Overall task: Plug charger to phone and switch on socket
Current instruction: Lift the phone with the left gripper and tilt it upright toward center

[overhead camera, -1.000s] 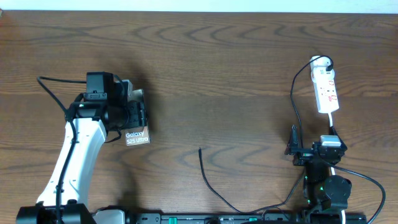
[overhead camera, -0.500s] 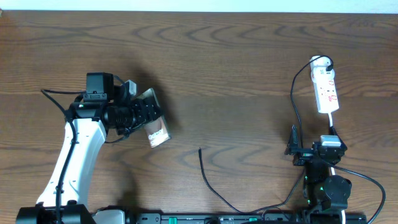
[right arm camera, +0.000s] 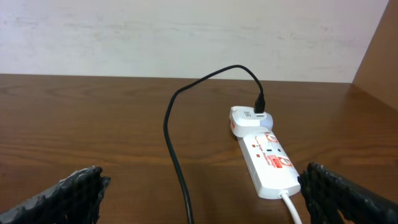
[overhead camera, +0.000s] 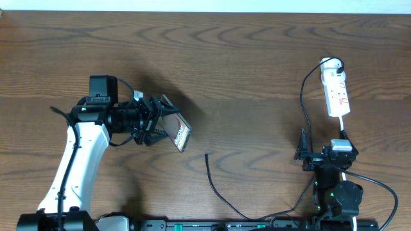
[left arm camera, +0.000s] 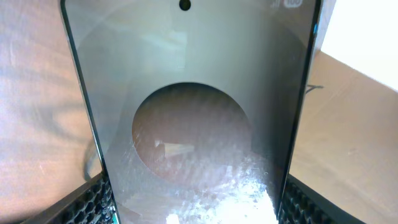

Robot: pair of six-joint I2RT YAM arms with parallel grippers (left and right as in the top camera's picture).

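My left gripper [overhead camera: 156, 123] is shut on the phone [overhead camera: 178, 133], holding it tilted above the table left of centre. In the left wrist view the phone's grey screen [left arm camera: 193, 118] fills the frame between my fingers [left arm camera: 93, 202]. The charger's thin black cable [overhead camera: 215, 185] lies on the table, its loose plug tip [overhead camera: 206, 154] near the middle. Its other end runs up [right arm camera: 174, 143] to a white adapter [right arm camera: 247, 118] plugged into the socket [overhead camera: 336, 93] at the far right. My right gripper [overhead camera: 321, 153] stands open and holds nothing, just short of the socket [right arm camera: 267, 158].
The socket's white cord [right arm camera: 292, 208] trails back toward my right arm's base [overhead camera: 337, 196]. The left arm's own black cable [overhead camera: 61, 112] loops beside it. Brown wooden table [overhead camera: 244, 58], with a pale wall beyond its far edge [right arm camera: 186, 37].
My left gripper has carried the phone to the right and turned it, so it now tilts. The right arm, the cable and the socket have not moved.
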